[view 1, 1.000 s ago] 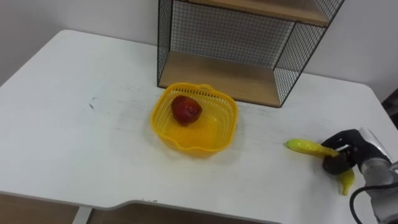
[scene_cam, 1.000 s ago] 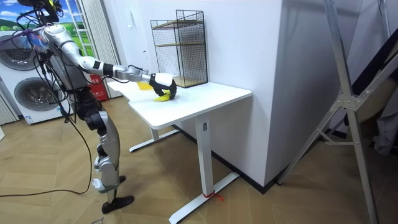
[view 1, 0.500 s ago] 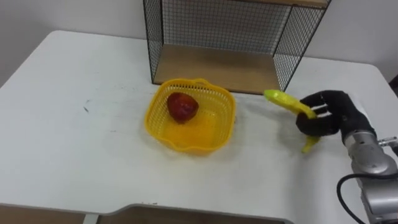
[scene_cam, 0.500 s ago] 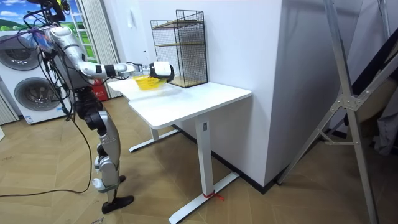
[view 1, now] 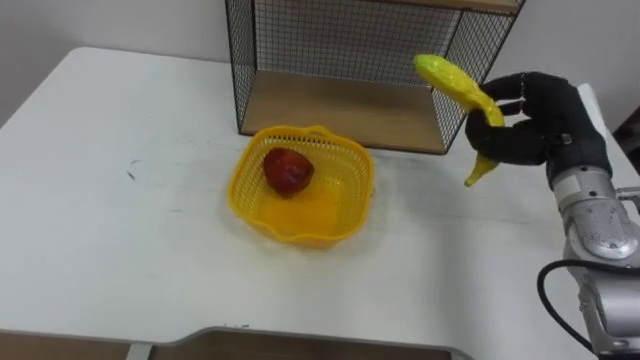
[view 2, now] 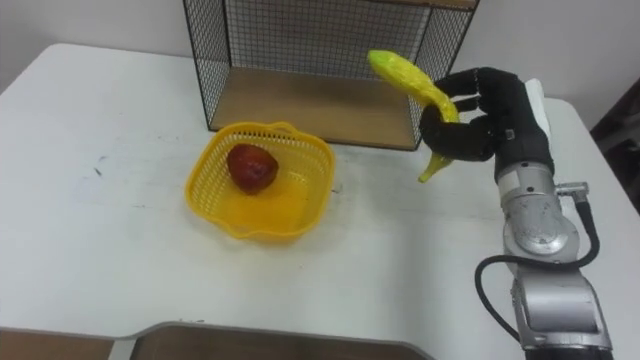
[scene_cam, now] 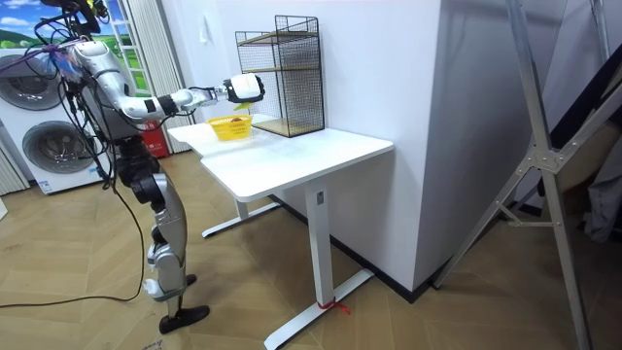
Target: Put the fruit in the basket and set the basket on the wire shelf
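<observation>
The banana (view 1: pixel 452 80) is off the tabletop (view 1: pixel 120 230), held in the air in the right robot hand (view 1: pixel 540 135). The dark fingers are curled round the fruit's lower half. Its upper end slants up toward the robot's left and its stalk end points down below the fingers. It hangs in front of the right-hand front corner of the wire shelf (view 1: pixel 340 35), to the right of the yellow basket (view 1: pixel 238 188) and higher than it.

The basket stands on the tabletop just before the shelf's wooden bottom board (view 1: pixel 340 108). A red fruit (view 1: pixel 288 170), probably an apple, lies inside it toward the back left. The shelf's black mesh sides rise behind the basket, and a second wooden board shows near the top of the view.

In the room view the robot stands on the wooden floor at the long front side of the tabletop on the room view's left. Its right arm is stretched out over the tabletop, with the hand raised near the shelf and above the basket (scene_cam: pixel 231 127). Washing machines (scene_cam: pixel 44 146) stand behind the robot.
</observation>
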Controlling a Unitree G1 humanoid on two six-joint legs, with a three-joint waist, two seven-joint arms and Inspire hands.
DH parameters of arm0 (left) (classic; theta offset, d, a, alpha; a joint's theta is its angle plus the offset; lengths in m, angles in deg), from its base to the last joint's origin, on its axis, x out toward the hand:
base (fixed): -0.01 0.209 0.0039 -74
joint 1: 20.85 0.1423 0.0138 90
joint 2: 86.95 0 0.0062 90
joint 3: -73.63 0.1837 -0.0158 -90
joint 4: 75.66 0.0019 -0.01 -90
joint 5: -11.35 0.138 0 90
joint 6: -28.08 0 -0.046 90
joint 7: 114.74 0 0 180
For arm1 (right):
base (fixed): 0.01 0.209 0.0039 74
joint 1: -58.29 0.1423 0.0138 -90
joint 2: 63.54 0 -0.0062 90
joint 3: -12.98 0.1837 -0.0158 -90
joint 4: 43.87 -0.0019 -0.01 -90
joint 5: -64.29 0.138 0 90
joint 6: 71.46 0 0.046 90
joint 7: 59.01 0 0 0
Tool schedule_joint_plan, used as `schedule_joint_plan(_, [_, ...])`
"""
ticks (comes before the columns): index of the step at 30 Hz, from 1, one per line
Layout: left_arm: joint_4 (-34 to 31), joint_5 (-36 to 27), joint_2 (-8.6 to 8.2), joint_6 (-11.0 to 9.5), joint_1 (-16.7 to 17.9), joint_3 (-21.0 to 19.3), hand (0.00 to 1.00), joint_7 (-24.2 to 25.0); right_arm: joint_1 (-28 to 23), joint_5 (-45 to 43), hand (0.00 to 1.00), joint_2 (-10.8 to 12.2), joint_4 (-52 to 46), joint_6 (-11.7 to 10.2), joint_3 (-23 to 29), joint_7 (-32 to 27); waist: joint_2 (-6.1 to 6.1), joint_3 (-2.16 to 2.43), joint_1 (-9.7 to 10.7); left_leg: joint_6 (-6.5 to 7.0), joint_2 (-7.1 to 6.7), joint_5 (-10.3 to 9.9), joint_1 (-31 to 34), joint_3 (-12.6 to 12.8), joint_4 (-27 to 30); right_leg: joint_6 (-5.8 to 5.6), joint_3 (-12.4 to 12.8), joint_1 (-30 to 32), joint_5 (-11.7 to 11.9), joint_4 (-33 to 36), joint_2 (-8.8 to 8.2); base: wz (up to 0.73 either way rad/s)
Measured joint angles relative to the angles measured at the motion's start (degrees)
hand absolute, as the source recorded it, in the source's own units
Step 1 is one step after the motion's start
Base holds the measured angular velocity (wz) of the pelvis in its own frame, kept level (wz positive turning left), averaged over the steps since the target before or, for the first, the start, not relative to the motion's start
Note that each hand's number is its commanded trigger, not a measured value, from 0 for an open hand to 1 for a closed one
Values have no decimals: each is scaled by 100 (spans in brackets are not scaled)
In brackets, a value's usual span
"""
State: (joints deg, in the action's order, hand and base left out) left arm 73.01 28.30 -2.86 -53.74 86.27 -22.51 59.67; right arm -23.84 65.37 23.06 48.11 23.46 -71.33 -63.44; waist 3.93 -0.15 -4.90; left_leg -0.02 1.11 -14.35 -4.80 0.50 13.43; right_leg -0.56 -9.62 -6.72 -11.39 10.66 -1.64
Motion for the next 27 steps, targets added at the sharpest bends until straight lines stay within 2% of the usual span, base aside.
schedule_joint_plan(6, [102,1,-15,-2,11,67,0,32,2,-19,100,-3,-386,0,-63,38,12,5,-25,0,4,0,6,28,-5,2,32,24,1,18,5,-1])
schedule_joint_plan(12, [103,-21,-18,-16,-36,91,0,32,4,-23,100,-4,-551,-3,-437,372,59,17,-18,0,4,0,12,37,-2,2,41,34,1,20,5,-1])
schedule_joint_plan(15, [105,8,-21,-20,-69,183,0,33,10,-387,100,-4,-676,-2,-471,505,74,8,-47,0,6,0,36,51,-3,2,41,73,1,30,4,-2])
schedule_joint_plan(19, [151,10,-12,-30,-173,187,0,32,12,-1075,100,-8,-985,-6,-681,713,81,-7,-152,0,13,0,25,73,-34,2,71,96,1,44,13,-3])
schedule_joint_plan(22, [160,5,17,-35,-258,246,0,32,12,-1294,100,-8,-996,3,-912,904,106,-39,-229,0,13,0,36,74,-31,2,66,110,1,45,9,0])
schedule_joint_plan(25, [160,2,30,-34,-334,298,0,34,15,-1340,100,-8,-996,15,-1077,1087,155,-21,-291,0,11,-1,134,51,0,2,21,182,8,46,2,4])
schedule_joint_plan(27, [175,-3,29,-32,-395,302,0,35,16,-1353,100,-7,-996,21,-1139,1171,160,-24,-326,0,8,-1,172,23,12,1,-6,198,13,42,-1,8])
